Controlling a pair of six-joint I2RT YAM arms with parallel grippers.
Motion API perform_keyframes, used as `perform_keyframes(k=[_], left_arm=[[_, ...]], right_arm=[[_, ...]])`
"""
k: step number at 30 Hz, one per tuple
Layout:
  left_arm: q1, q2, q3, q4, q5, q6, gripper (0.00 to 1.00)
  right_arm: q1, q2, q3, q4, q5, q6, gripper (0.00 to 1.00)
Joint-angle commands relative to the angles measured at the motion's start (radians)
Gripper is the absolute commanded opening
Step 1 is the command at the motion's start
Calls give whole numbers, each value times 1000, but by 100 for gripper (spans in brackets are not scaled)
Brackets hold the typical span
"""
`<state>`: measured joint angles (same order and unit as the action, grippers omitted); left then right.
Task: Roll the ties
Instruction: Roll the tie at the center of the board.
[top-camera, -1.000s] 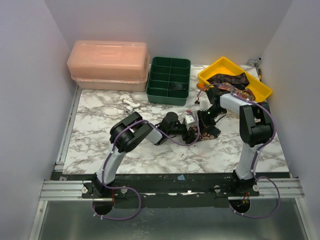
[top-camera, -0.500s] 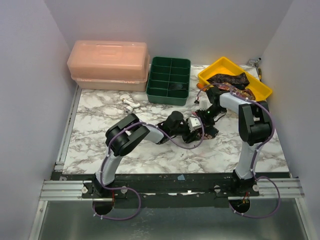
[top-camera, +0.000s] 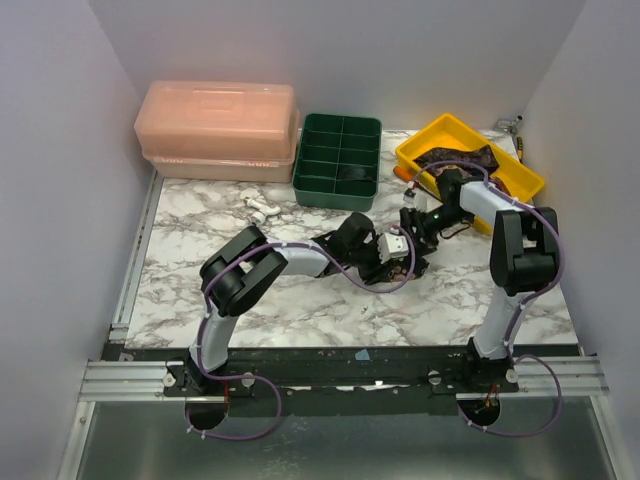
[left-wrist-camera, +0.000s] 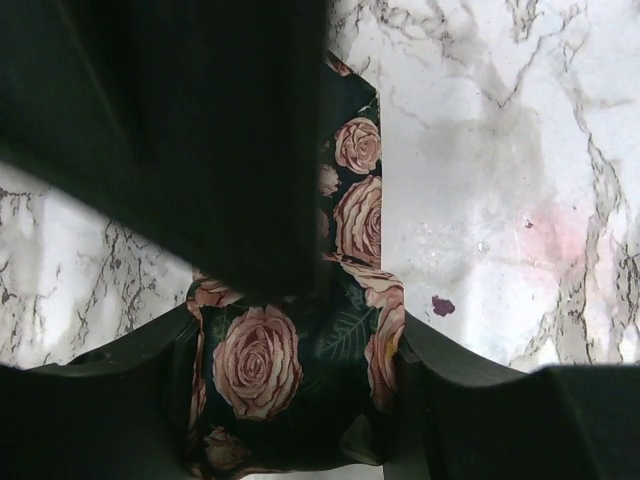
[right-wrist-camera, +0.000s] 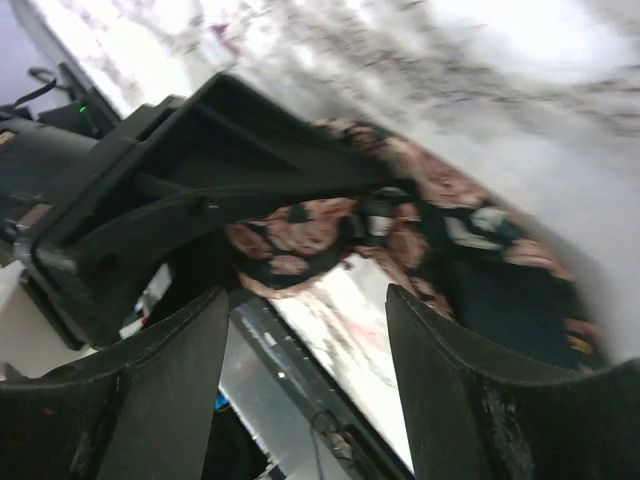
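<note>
A dark tie with pink roses (left-wrist-camera: 290, 375) lies rolled up on the marble table, and my left gripper (left-wrist-camera: 295, 330) is shut on it, one jaw pressed against each side of the roll. In the top view this roll (top-camera: 412, 268) sits at the table's middle right under the left gripper (top-camera: 402, 260). My right gripper (top-camera: 414, 228) hangs just behind it, open, with nothing between its fingers. In the right wrist view the right gripper (right-wrist-camera: 305, 300) looks down at the tie (right-wrist-camera: 400, 225) and at the left gripper's black body. More ties (top-camera: 462, 158) lie in the yellow tray (top-camera: 440, 128).
A green compartment tray (top-camera: 338, 160) stands at the back middle, and a pink lidded box (top-camera: 218, 128) at the back left. Small white plastic pieces (top-camera: 260, 208) lie in front of the box. Grey walls close in both sides.
My right gripper has opened and drawn back toward the yellow tray. My left gripper has closed in on the rolled tie and shifted slightly right.
</note>
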<state>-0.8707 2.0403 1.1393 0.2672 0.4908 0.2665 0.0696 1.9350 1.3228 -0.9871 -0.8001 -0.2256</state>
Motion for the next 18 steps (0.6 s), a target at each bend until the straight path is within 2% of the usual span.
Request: perform_keyframes(k=[1,4,8,9,12,14,18], left_arm=[[-2,80,-17,-345,-35,35,19],[-4,75,-21,-353,-42,43,19],[-4,74,-17,-366,-50,51,20],[-3,74,-14,-372,-50,52,20],[-5,75,-6,-384,-51,57,20],[-5,77,-3,-391,-50,60,21],[-7,80,-7,-393,-48,60,21]], right_arm=[[50,-39,-83,59,-141,78,67],[53,-20,-113,111,-144,107,65],[75,10,-129,182,-116,140,57],[75,20,-129,183,-112,136,53],[76,52,-127,173,-50,126,29],[74,68,-118,160,-32,114,31],[67,52,-98,174,-156,141,52]])
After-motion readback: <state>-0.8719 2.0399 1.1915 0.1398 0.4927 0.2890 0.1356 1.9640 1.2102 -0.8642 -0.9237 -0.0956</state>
